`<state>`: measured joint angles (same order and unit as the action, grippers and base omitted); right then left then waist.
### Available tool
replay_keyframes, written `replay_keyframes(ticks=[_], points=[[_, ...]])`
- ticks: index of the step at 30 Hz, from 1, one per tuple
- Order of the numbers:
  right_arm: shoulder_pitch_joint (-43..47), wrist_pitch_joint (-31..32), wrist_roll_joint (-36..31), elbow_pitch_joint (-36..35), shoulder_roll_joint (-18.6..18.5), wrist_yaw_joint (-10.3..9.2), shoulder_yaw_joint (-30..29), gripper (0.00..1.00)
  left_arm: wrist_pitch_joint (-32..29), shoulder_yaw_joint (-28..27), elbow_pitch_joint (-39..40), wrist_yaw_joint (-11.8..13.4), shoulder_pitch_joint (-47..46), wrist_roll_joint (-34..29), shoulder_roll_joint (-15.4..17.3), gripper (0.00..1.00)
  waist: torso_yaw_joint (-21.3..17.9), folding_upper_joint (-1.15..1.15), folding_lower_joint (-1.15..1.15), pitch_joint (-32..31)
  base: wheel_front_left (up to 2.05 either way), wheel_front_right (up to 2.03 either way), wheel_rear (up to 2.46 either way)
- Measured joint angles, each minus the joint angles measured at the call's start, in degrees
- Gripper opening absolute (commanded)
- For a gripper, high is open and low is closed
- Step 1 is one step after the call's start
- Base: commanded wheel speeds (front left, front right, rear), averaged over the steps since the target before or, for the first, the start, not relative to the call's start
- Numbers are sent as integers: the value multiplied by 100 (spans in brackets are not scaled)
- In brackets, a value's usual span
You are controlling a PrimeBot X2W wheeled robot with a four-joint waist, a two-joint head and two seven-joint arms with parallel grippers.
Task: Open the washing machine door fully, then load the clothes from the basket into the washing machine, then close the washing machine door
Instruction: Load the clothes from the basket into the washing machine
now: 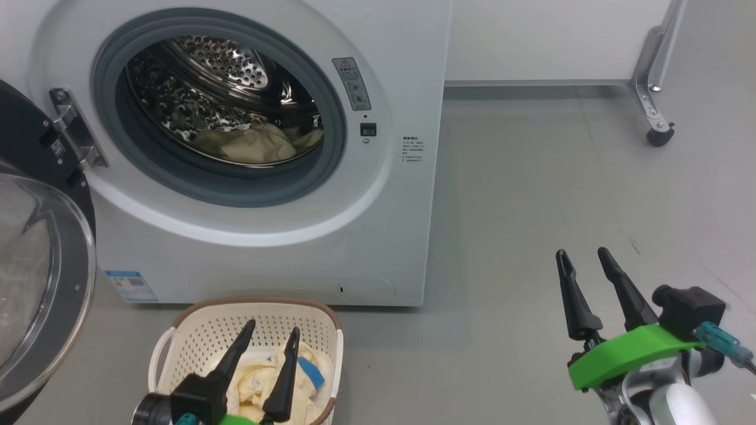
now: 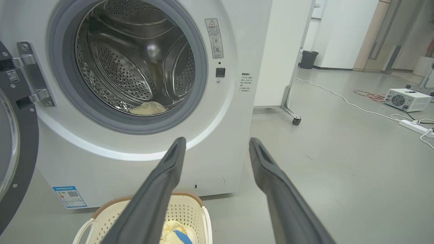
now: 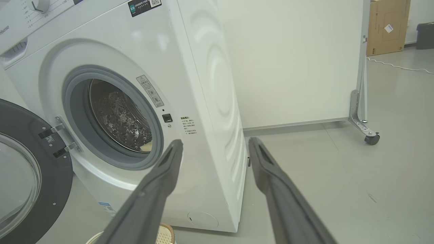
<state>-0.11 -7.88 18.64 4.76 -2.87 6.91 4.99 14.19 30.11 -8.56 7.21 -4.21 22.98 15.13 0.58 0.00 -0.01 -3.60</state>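
The washing machine [image 1: 378, 195] stands with its door [image 1: 41, 277] swung wide to the left, black rim and glass bowl facing me. A cream piece of clothing [image 1: 254, 144] lies in the steel drum. On the floor in front, the basket [image 1: 254, 301] holds more cream clothes [image 1: 248, 378] with a blue cuff. My left gripper [image 1: 272, 328] hangs open just above those clothes, with nothing between its fingers; in the left wrist view it [image 2: 217, 140] points at the washer's front. My right gripper [image 1: 582, 254] is open and empty over bare floor, right of the machine.
A white partition on castors [image 1: 658, 136] stands behind and right of the washer. In the left wrist view, a cable, a power strip [image 2: 415, 126] and a white box [image 2: 405, 99] lie on the floor far right. Grey floor lies open to the right of the basket.
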Motion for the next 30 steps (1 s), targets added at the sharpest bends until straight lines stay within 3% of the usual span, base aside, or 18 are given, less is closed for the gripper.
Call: replay_keyframes(ticks=[30], points=[[0, 181, -68, -18, -13, 0, 21, 100, 0, -232, -211, -94, 54, -197, -272, 100, -92, 0, 1, 333, 0, 0, 0]])
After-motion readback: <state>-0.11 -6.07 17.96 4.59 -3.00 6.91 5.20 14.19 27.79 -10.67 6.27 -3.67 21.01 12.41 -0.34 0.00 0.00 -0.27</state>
